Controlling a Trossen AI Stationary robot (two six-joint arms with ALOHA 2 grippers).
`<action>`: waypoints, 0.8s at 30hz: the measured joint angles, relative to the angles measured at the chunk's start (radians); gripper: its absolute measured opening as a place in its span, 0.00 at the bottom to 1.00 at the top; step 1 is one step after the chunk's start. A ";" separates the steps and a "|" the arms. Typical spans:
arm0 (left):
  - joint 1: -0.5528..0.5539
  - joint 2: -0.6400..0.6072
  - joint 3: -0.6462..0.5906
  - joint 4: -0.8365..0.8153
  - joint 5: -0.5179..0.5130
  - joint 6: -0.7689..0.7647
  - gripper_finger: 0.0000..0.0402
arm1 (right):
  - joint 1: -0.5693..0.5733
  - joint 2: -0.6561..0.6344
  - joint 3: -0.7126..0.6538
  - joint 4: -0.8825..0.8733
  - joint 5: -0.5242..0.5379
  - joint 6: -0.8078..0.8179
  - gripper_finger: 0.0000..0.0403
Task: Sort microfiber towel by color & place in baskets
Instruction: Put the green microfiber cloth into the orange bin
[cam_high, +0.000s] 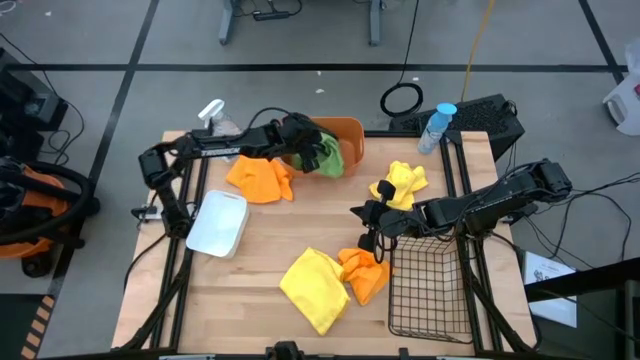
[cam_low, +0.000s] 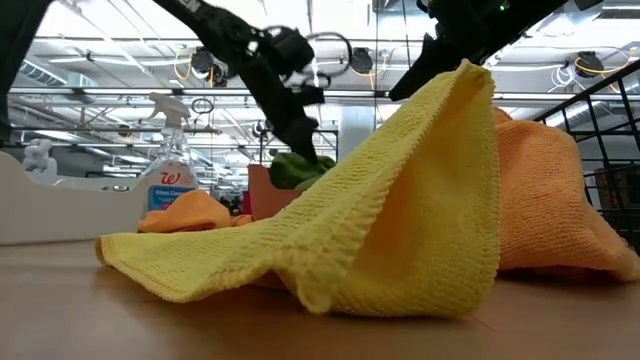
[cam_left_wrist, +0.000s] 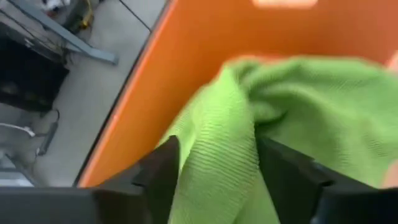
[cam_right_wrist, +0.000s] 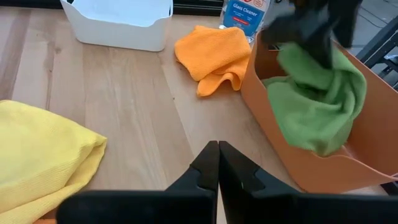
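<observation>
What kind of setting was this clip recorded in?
Probably a large industrial lab or workshop: a wooden workbench on a concrete floor with taped lines, and high ceiling trusses with lights behind.

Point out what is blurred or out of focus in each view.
Left wrist view: the green towel and orange tub fill the picture, soft. Right wrist view: the left gripper over the tub is smeared. Low view: the yellow towel looms close, hiding the table behind.
</observation>
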 joint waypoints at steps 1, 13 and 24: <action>-0.006 -0.023 0.000 -0.006 0.002 0.000 0.60 | 0.000 0.000 0.000 0.000 0.000 0.000 0.00; -0.048 -0.056 0.001 0.077 0.053 0.014 0.56 | -0.001 0.000 0.000 0.034 0.001 -0.012 0.00; 0.035 0.111 -0.001 0.112 0.125 0.024 0.03 | -0.001 0.000 0.000 0.031 0.000 0.000 0.00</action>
